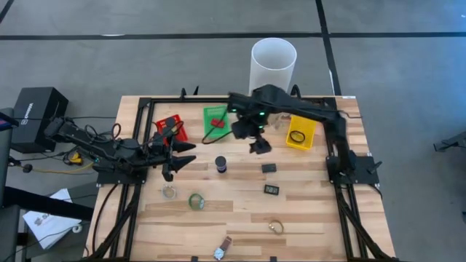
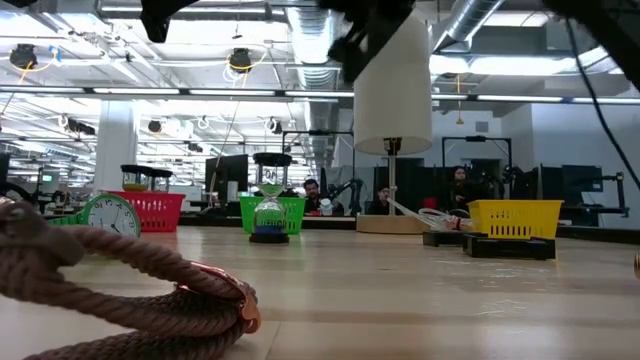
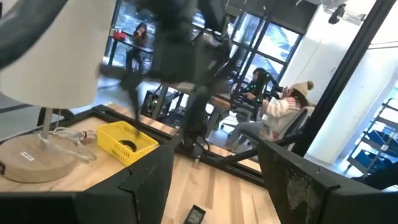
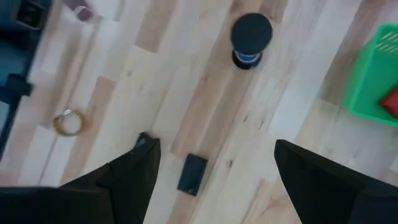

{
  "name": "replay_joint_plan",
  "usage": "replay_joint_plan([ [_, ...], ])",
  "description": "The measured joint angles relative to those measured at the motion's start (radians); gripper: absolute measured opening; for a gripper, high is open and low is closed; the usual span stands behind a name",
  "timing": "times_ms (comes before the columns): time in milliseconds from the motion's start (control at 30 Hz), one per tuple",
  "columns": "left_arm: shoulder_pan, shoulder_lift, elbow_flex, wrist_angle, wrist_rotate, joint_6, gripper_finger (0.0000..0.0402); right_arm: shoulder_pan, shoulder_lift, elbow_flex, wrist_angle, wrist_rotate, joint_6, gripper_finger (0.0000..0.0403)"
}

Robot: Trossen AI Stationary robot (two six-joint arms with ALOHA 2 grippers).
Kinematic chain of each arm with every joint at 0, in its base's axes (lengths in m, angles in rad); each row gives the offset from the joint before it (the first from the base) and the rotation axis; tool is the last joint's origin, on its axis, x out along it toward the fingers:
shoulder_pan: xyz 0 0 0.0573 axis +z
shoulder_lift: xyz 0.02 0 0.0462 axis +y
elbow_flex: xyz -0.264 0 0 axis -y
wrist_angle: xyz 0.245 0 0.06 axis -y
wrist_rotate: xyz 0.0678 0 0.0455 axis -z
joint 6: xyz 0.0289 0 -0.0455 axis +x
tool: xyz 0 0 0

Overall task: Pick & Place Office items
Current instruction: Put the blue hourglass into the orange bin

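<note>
**Two arms aloft, both jaws spread and empty: black-capped hourglass is the easy next grab**

Landmark: black-capped hourglass (image 1: 220,164), upright mid-worktop (image 1: 306,218), blue band near its base in the right wrist view.

- Right gripper (image 1: 260,144) hovers just past the hourglass, toward the green bin (image 1: 215,122); jaws wide apart, nothing held.
- Left gripper (image 1: 182,161) sits beside the hourglass on the red bin (image 1: 172,129) side; jaws parted, nothing held.
- Two small black blocks (image 1: 269,168) (image 1: 271,189) lie flat on the hourglass's yellow bin (image 1: 300,132) side.
- Green clock and clear disc (image 1: 170,192) lie nearer the front edge than the hourglass. Braided ring (image 1: 275,227) and wristwatch (image 1: 222,249) sit further forward again.

Handling, my read:
- Hourglass: rigid, light, probably smooth. Pinch across the body mid-height; it could tip if nudged off-centre.
- Blocks: stiff, low profile. Take the short sides, jaws down to the wood.
- Clock: stiff and round, grip across the case.
- Watch: floppy strap, take the case.
- Disc: thin, likely slippery, hardest pick.
</note>
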Motion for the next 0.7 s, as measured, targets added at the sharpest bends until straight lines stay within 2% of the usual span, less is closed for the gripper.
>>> replay_joint_plan([
  [167,0.000,0.000,0.000,0.001,0.002,-0.010,0.0231,0.022,-0.191,-0.141,0.050,-0.021,0.020,0.0306],
  [333,0.000,0.000,0.000,0.005,0.003,0.021,0.0231,0.077,-0.398,-0.418,0.159,-0.031,0.050,0.0306],
  [467,0.000,0.000,0.000,0.007,0.003,0.022,0.0231,0.129,-0.582,-0.663,0.254,0.077,0.163,0.0306],
  [533,0.000,0.000,0.000,0.010,0.004,0.023,0.0231,0.154,-0.680,-0.796,0.366,0.131,0.220,0.0306],
  [700,0.000,0.000,0.000,0.010,0.004,0.079,0.0231,0.215,-0.916,-1.135,0.639,0.186,0.345,0.0306],
])
